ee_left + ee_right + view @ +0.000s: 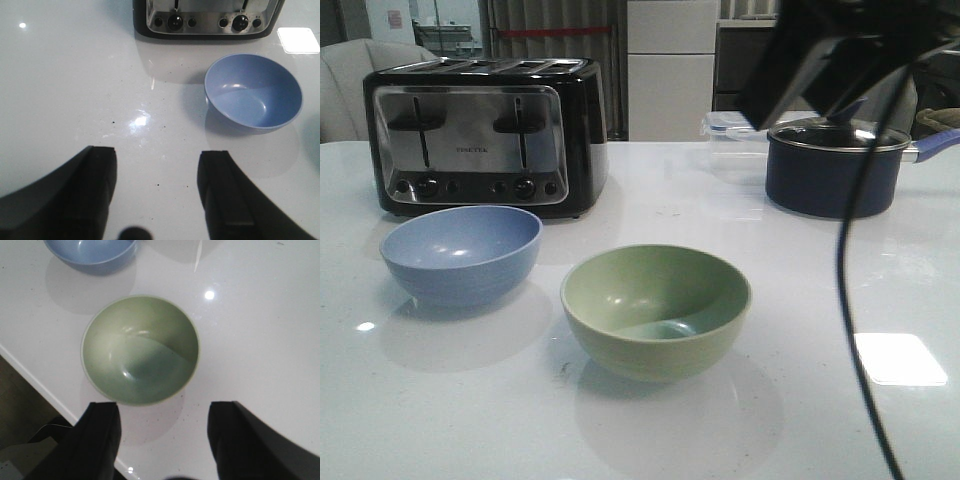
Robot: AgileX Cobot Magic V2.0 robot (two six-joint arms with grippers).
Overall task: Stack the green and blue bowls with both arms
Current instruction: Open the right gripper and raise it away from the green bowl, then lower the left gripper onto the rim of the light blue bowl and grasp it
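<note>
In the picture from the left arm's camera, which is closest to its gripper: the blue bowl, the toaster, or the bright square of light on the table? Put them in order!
From the left gripper, open over bare table:
1. Blue bowl, closest, ahead and off to one side.
2. Toaster and the bright square of light, both beyond the bowl; too close to call between them.

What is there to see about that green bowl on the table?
The green bowl is round, pale sage and matte, with faint ribbing outside and a smooth, empty inside. It stands upright on the white table, right of the blue bowl and apart from it. Nothing grips it; the right end effector hovers open above.
</note>
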